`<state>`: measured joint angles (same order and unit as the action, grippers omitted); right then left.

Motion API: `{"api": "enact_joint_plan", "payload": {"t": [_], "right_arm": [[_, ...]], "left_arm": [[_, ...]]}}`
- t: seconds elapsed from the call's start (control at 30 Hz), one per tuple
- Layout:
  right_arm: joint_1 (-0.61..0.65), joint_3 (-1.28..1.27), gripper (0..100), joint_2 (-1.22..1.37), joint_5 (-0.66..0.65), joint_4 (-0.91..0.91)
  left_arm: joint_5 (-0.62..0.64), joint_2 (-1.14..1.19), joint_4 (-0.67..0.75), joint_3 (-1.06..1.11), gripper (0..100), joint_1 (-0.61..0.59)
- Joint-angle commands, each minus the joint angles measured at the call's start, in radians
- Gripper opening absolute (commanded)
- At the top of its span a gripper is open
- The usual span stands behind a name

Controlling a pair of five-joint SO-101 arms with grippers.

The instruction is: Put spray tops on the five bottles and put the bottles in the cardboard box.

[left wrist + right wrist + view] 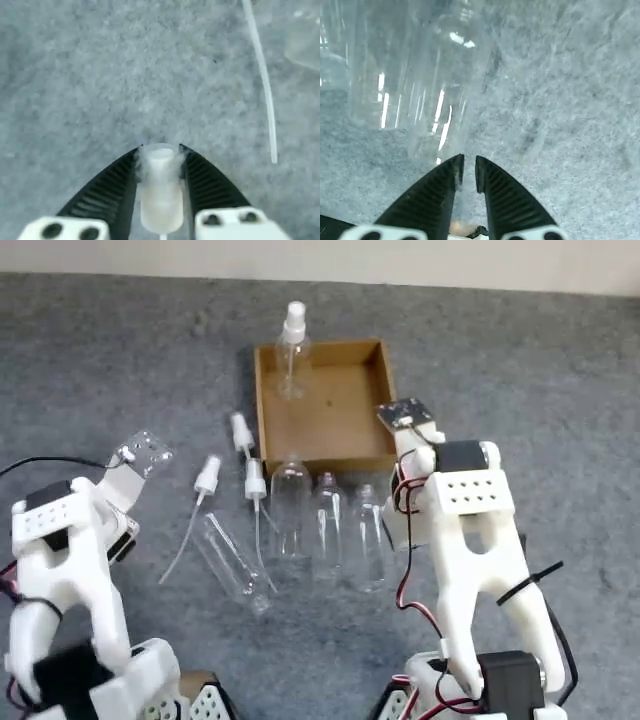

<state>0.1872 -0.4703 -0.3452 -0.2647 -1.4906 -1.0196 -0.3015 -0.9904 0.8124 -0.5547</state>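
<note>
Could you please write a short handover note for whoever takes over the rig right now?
Left gripper: shut on a spray top, over the carpet.
Right gripper: shut, empty, low beside the upright bottles.
Things: one capped bottle stands in the cardboard box. The three upright bottles, uncapped, stand in front of it. A lying bottle, also uncapped, and three loose spray tops are to their side.
Done: one bottle capped and boxed.
Left: cap four bottles and box them.
</note>
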Motion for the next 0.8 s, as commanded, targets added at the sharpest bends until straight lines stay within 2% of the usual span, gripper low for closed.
{"api": "enact_joint_plan", "payload": {"t": [0.0, 0.17, 0.33, 0.43, 0.53, 0.63, 0.77], "right_arm": [[0.007, 0.015, 0.5, -0.088, -0.006, -0.015], [0.022, 0.005, 0.5, -0.268, -0.003, -0.015], [0.11, -0.128, 0.9, -0.369, -0.003, 0.03], [0.165, -0.196, 2.6, -0.326, 0.043, 0.11], [0.2, -0.168, 13.3, -0.232, 0.147, 0.179], [0.246, -0.104, 23.3, -0.104, 0.207, 0.222], [0.268, -0.016, 25.0, 0.073, 0.321, 0.251]], "left_arm": [[0.023, -0.139, -0.068, -0.042, 0, -0.035], [0.201, -0.265, -0.08, -0.044, 0, -0.015], [0.381, -0.374, -0.13, -0.045, 0, 0.087], [0.528, -0.407, -0.167, -0.096, 0, 0.162], [0.635, -0.406, -0.226, -0.199, 0, 0.196], [0.663, -0.387, -0.281, -0.289, 0, 0.202], [0.66, -0.343, -0.322, -0.348, 0, 0.197]]}}
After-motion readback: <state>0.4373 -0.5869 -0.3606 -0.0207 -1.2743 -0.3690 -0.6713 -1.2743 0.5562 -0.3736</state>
